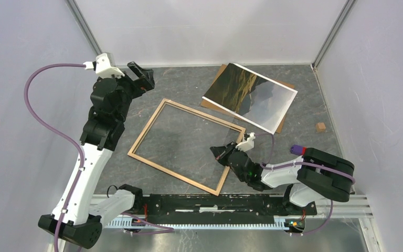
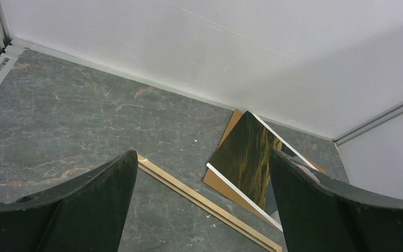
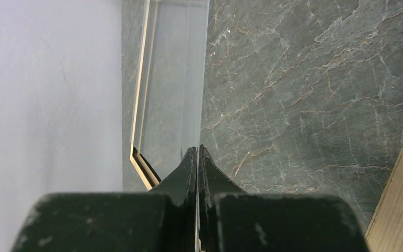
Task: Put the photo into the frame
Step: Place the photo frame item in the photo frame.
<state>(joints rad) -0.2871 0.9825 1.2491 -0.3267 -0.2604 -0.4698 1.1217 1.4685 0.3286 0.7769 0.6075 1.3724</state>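
Right gripper, fingers pressed together, sits low inside the thin-railed, tan wooden rectangular frame, apparently nipping a clear glazing sheet. The left gripper hangs spread wide beyond the frame's far-left corner. The glossy paper photo of a dark hillside lies picture-up on a flat brown backing board at the back, right of centre, of the grey marbled table. It is likely light, floppy and slick, best pinched at its white border.

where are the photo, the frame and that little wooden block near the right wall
photo (image 1: 249, 97), top external view, middle of the print
frame (image 1: 149, 126), top external view, on its left tan rail
wooden block (image 1: 320, 126), top external view, on its top face
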